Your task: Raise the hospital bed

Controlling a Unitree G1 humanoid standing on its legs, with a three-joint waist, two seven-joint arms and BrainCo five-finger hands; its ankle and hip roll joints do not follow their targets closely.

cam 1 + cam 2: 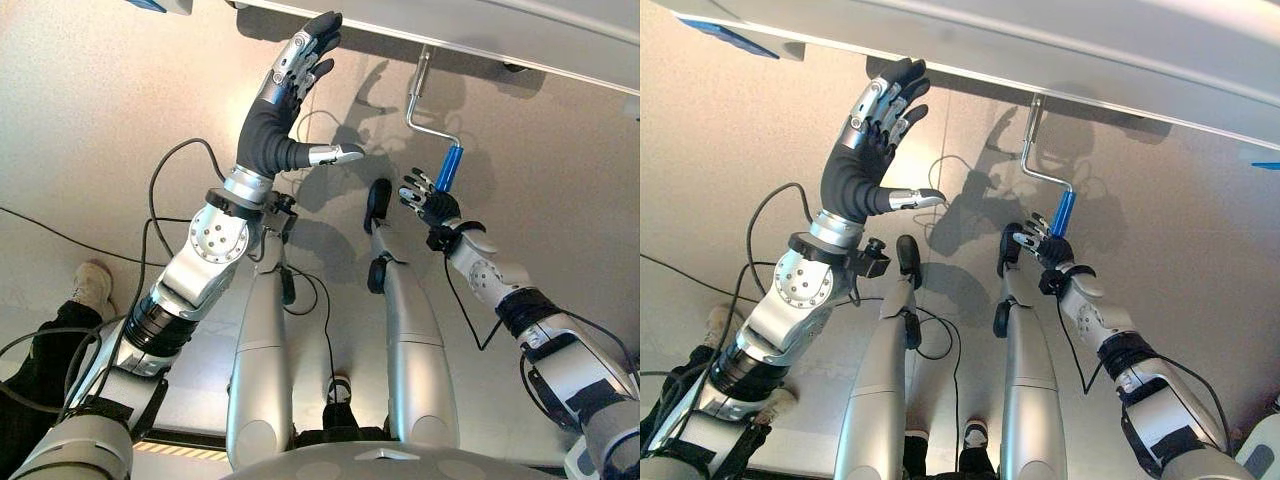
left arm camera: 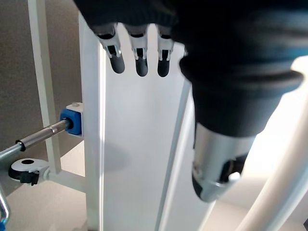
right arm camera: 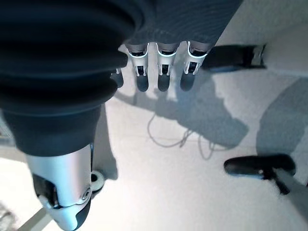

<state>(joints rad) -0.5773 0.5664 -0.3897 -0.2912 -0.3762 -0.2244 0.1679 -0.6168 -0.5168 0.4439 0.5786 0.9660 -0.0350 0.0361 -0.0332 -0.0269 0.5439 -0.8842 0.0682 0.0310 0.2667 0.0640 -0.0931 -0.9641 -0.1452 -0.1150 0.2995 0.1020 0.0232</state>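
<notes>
— Where was the crank handle [image 1: 448, 167]?
— Hanging under the bed frame [image 1: 480, 30], blue grip just above the right hand [image 1: 430, 205], whose fingers were relaxed, holding nothing.
— The left hand [image 1: 290, 80]?
— Open, fingertips at the frame's edge; contact was unclear.

No legible txt or labels.

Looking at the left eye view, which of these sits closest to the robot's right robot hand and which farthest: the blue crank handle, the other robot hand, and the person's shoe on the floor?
1. Blue crank handle: just above the right robot hand, by its fingertips.
2. Left robot hand: raised to the bed frame's edge, off to the left.
3. Person's shoe: far left, low on the floor.
</notes>
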